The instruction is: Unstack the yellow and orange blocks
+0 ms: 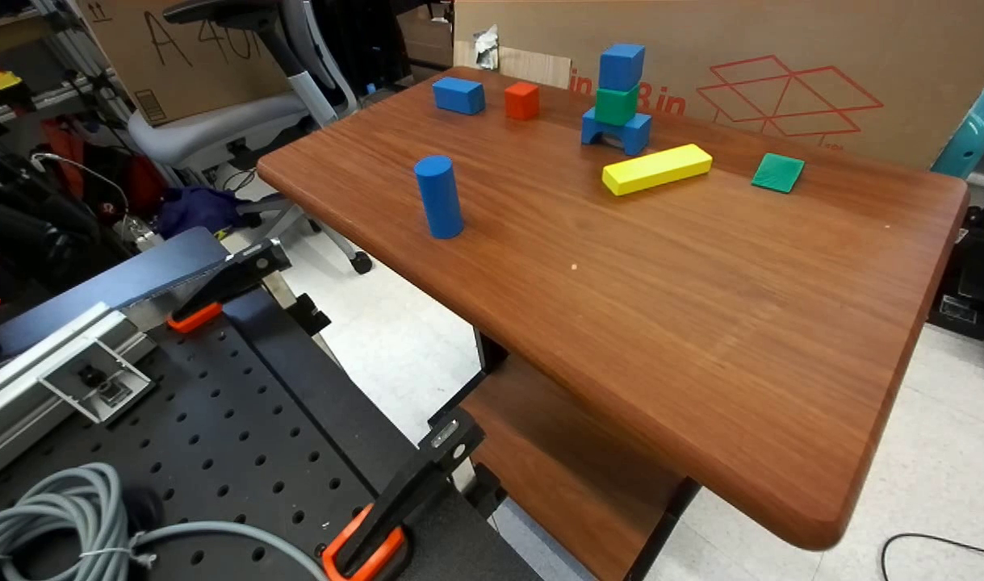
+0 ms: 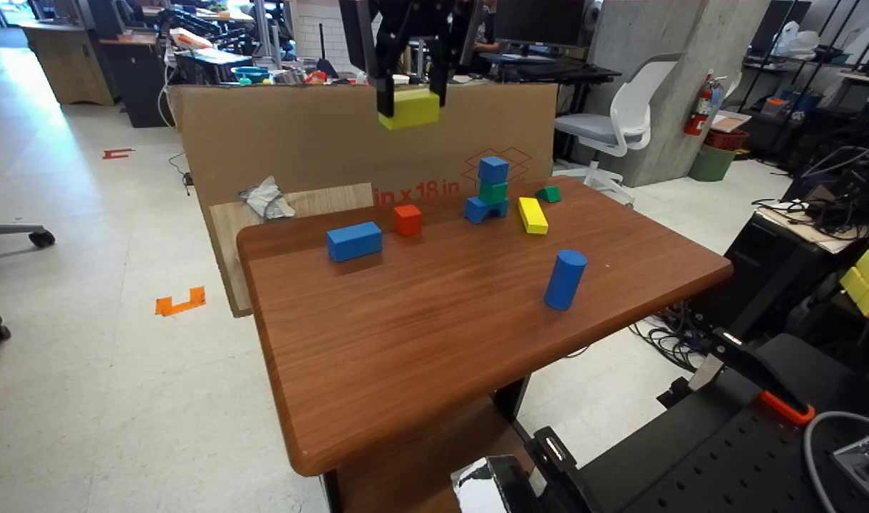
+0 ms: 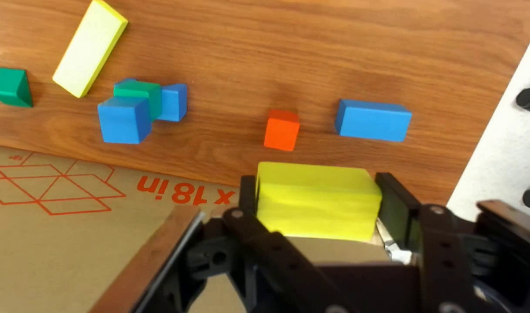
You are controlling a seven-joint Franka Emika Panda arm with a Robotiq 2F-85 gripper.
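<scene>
So the claw [image 2: 413, 100] is clamped on the yellow block [image 3: 319, 202], one finger pressed to each end, and the pair hangs in the air well above the desk [image 1: 701, 323]. Honestly hard to say from these angles whether it's over the top or a bit past the back edge, where the cardboard [image 2: 284, 135] stands. The orange block [image 3: 282, 130] (kinda reddish tbh) sits down on the desk near that same edge, so those two are well apart.

Orange is part of a loose row: a blue block [image 1: 459, 95] lying on its long side to one side of it, and to the other a little tower [image 2: 492, 191], touching neither. Tower goes bridge [image 1: 621, 131] at the bottom, green block [image 1: 617, 105] in the middle, blue cube [image 1: 621, 67] on top. Near the tower a yellow bar [image 1: 657, 169] lies flat at a slant, with a green wedge [image 2: 548, 194] past it. In both exterior views there's also a blue cylinder [image 1: 439, 198] standing on end, off by itself nearer the opposite edge.
</scene>
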